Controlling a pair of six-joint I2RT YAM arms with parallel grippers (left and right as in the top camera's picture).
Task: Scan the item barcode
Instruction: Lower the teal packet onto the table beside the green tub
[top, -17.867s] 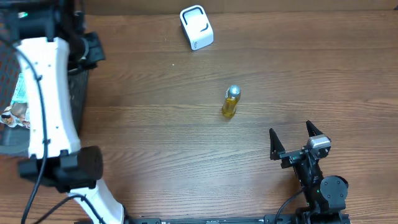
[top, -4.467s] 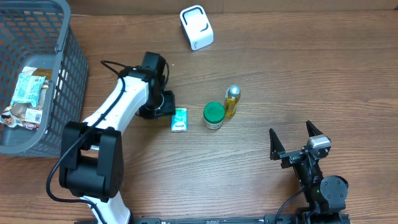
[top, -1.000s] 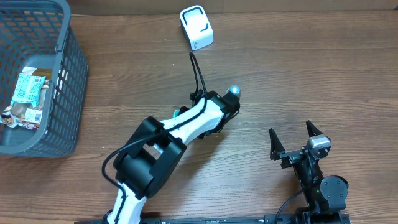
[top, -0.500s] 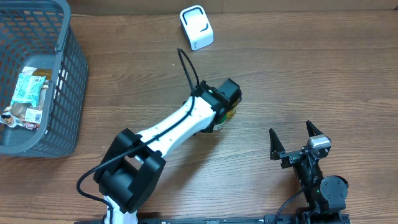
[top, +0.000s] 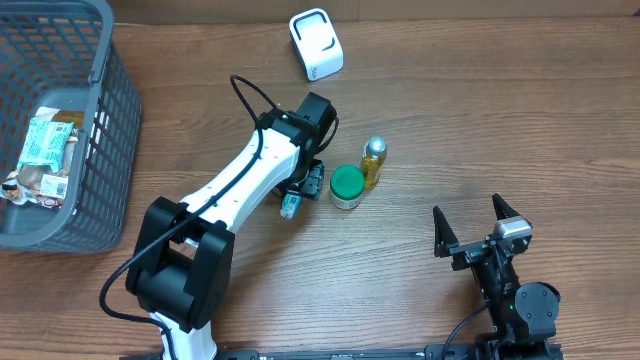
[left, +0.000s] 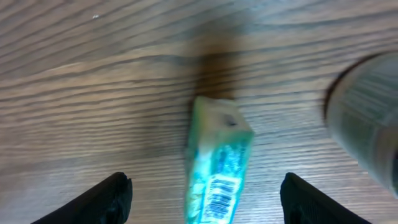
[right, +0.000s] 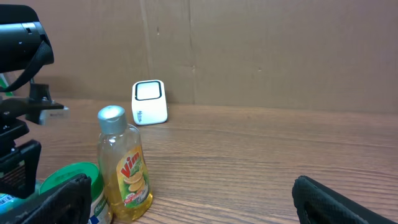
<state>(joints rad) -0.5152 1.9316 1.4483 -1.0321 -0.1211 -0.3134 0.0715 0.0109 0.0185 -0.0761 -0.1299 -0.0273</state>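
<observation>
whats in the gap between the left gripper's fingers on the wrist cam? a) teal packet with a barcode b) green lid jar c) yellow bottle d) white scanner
a, the left wrist view shows the teal packet, barcode showing, between the spread fingers of the left gripper.

Matt wood-grain table (top: 520, 110), glossy teal packet (left: 219, 163), clear plastic bottle (right: 127, 179), grey plastic basket (top: 120, 130)

Overhead looks down; low right wrist shares the bottle (top: 372, 163)
</observation>
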